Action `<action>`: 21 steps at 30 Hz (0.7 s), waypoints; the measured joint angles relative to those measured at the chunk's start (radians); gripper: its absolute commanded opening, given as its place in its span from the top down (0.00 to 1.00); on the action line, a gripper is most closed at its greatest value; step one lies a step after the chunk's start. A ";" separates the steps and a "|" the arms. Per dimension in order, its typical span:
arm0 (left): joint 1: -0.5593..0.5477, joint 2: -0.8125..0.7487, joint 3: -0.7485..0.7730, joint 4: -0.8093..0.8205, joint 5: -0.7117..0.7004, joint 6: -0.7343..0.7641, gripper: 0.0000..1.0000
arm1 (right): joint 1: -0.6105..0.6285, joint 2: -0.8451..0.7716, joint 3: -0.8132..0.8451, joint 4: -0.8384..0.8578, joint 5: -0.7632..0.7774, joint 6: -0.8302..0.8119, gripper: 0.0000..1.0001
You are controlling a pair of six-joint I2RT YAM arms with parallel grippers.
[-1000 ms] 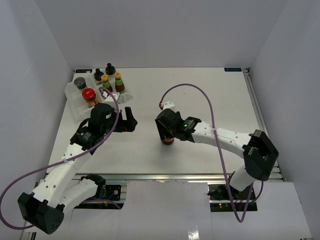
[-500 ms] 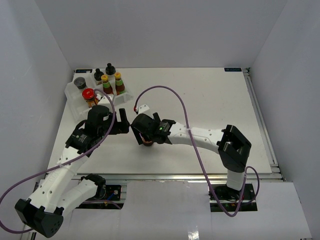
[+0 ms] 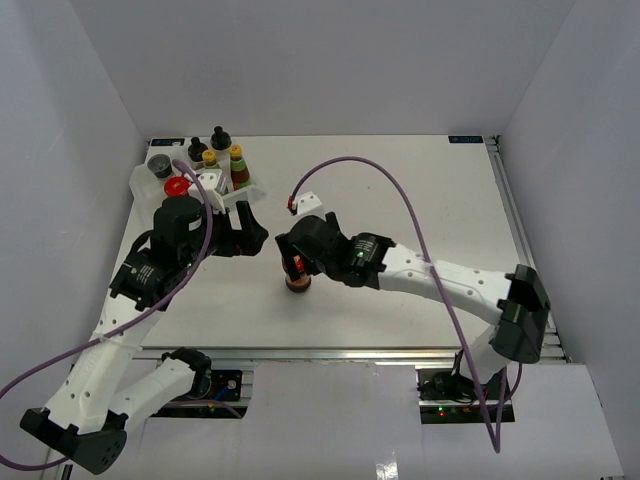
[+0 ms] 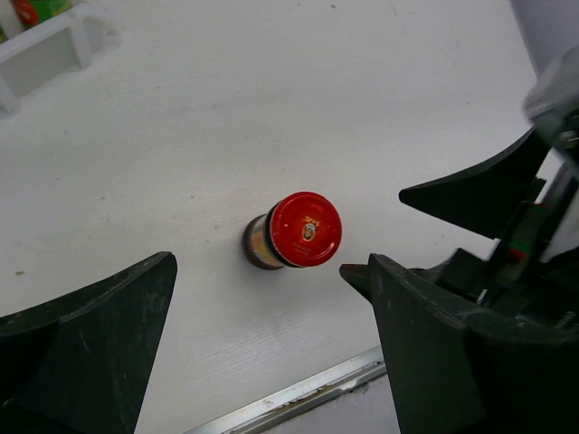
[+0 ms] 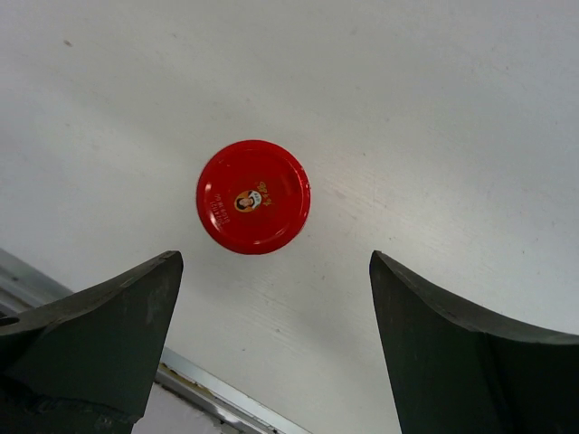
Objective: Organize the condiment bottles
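Note:
A squat red-lidded jar [image 3: 297, 283] stands upright on the table near its front middle, held by nothing. My right gripper [image 3: 293, 262] hovers just above it, open; in the right wrist view the jar [image 5: 254, 195] sits ahead of the spread gripper [image 5: 276, 334]. My left gripper [image 3: 255, 235] is open just left of the jar, which also shows in the left wrist view [image 4: 294, 231] beyond the open gripper [image 4: 271, 362]. The other red-lidded jar [image 3: 177, 187], a dark-lidded jar [image 3: 158, 165], two black-capped shakers [image 3: 219, 137] and two yellow-capped bottles [image 3: 209, 160] stand at the back left.
Those bottles stand in a clear plastic tray [image 3: 143, 203] at the table's back left corner; its white edge shows in the left wrist view [image 4: 54, 41]. The right arm's gripper body [image 4: 507, 208] is close on the left gripper's right. The table's metal front rail [image 5: 208, 389] runs just below the jar.
The loose jar and my right gripper have moved left from the table's middle; the right gripper now stands open above the jar. My left gripper has risen.

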 measured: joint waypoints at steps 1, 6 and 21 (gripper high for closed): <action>0.000 0.011 0.012 0.001 0.028 0.002 0.02 | 0.000 -0.046 -0.007 -0.004 -0.006 -0.002 0.10; -0.005 0.118 0.052 0.015 0.141 0.004 0.03 | 0.000 -0.287 -0.089 -0.029 -0.018 0.000 0.10; -0.132 0.341 -0.025 0.076 0.106 -0.006 0.04 | -0.001 -0.841 -0.380 -0.136 0.119 0.057 0.10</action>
